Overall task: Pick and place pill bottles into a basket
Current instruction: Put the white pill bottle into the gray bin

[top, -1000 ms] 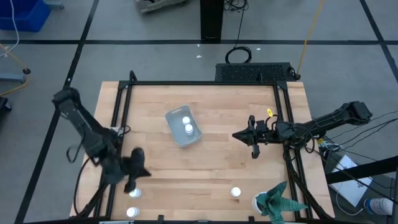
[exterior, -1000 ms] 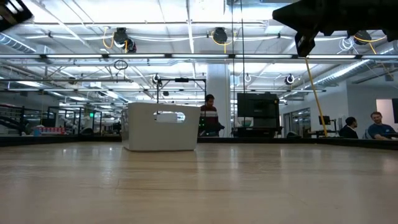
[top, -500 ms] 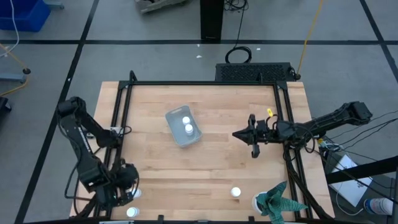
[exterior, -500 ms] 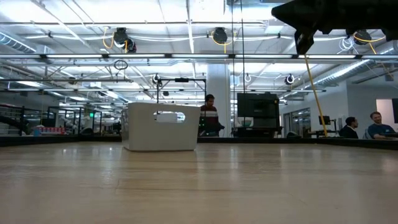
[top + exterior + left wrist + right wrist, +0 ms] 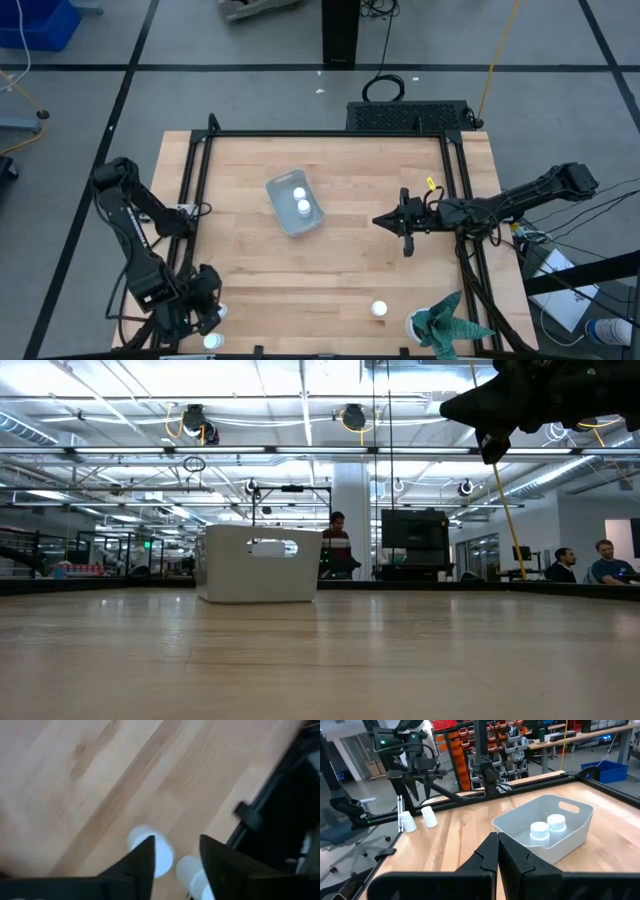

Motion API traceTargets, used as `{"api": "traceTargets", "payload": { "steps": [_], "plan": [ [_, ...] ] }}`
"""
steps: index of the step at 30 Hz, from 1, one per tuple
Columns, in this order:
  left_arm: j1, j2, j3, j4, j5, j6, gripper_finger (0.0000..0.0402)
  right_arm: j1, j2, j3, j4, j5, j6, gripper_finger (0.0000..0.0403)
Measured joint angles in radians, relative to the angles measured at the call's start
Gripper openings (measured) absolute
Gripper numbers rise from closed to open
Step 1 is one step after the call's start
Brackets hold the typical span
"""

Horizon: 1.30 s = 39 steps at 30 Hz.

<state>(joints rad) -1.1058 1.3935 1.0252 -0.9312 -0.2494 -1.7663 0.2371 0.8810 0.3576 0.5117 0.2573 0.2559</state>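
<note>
Two white pill bottles (image 5: 301, 199) stand in the pale basket (image 5: 285, 220) at the table's middle; the right wrist view shows their caps (image 5: 539, 829). Two more bottles (image 5: 428, 816) stand on their bases at the near left corner, one (image 5: 220, 313) beside the other (image 5: 210, 342). My left gripper (image 5: 205, 313) hovers just above them, open; in its wrist view one bottle (image 5: 161, 857) shows behind a finger and the other (image 5: 189, 872) in the gap. Another bottle (image 5: 378, 310) stands near the front edge. My right gripper (image 5: 401, 223) hangs shut, right of the basket.
A teal-and-white cloth-like thing (image 5: 445, 325) lies at the near right corner. Black frame rails (image 5: 190, 180) run along the table's left, far and right sides. A blue bin (image 5: 40, 22) stands on the floor far left. People sit in the room behind (image 5: 605, 560).
My left gripper has swung toward the table's near left corner and now stands over the two bottles there, the arm folding back. My right gripper has dipped a little. No bottle has moved.
</note>
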Motion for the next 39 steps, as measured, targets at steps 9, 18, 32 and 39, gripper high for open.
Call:
{"api": "traceTargets", "payload": {
  "steps": [9, 18, 32, 39],
  "plan": [
    [-0.001, 0.079, 0.0, -0.046, 0.136, -0.096, 0.0241, -0.003, 0.0, 0.0, 0.0, 0.001, -0.014, 0.0],
    [-0.001, 0.079, 0.0, -0.029, 0.094, -0.102, 0.029, -0.015, 0.0, 0.0, 0.0, 0.002, -0.012, 0.0],
    [-0.001, 0.083, -0.001, -0.006, 0.096, -0.105, 0.0342, -0.015, 0.0, 0.0, -0.015, 0.002, -0.01, 0.0],
    [0.014, 0.16, -0.001, -0.006, 0.18, -0.091, 0.0342, -0.015, 0.0, 0.0, -0.015, 0.002, -0.007, 0.0]
  ]
}}
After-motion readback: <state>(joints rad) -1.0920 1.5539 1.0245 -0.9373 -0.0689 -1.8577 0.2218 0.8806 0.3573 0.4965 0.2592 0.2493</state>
